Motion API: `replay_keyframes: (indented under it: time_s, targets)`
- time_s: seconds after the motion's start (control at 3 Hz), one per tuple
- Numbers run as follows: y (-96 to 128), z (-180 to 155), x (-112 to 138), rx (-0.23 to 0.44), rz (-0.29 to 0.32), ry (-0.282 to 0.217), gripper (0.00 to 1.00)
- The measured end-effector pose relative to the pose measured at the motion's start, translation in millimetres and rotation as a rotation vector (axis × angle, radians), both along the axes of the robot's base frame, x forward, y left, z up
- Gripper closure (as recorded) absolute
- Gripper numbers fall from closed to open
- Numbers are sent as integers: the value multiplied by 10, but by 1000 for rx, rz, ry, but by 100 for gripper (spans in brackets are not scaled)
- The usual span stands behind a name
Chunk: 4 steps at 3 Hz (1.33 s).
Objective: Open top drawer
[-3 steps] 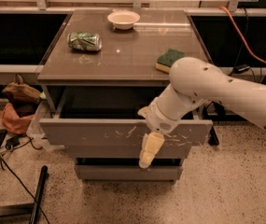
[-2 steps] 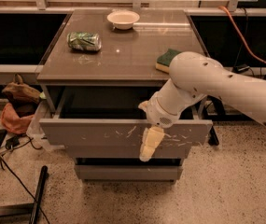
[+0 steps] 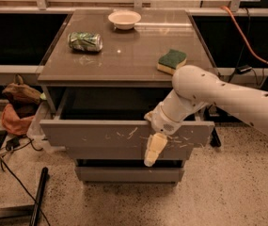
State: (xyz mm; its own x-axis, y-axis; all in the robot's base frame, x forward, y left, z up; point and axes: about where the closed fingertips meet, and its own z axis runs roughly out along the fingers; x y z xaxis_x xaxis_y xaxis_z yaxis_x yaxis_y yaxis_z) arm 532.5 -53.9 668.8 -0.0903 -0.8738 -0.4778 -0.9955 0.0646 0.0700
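The top drawer [image 3: 100, 134] is a wide grey-brown front with many whitish scratches. It stands pulled out from under the tabletop, with a dark gap behind it. My white arm comes in from the right. My gripper [image 3: 152, 150] hangs down in front of the drawer's face, right of its middle, with a cream-coloured finger [image 3: 155, 146] pointing down over the panel. The two shorter drawer fronts [image 3: 129, 174] sit below, pushed in.
On the tabletop [image 3: 124, 55] lie a crushed green can [image 3: 84, 41], a white bowl [image 3: 124, 18] and a green-and-yellow sponge [image 3: 172, 61]. A brown and orange bag [image 3: 18, 105] and black cables [image 3: 11, 182] lie on the floor at left. An orange cable [image 3: 246, 36] runs at right.
The gripper has shifted slightly right and a little down along the drawer face. The drawer front stays pulled out about the same.
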Motion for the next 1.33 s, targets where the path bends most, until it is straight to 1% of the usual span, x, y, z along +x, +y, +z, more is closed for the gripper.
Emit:
replay_keyframes:
  time_s: [0.33,0.67,1.0,1.33]
  targets:
    - [35,-122,-98,11,13,46,0]
    - [35,-95,-99,11,13,46,0]
    - [60,-66,-195,13,22,63,0]
    - [97,40,-407,33,36,88,0]
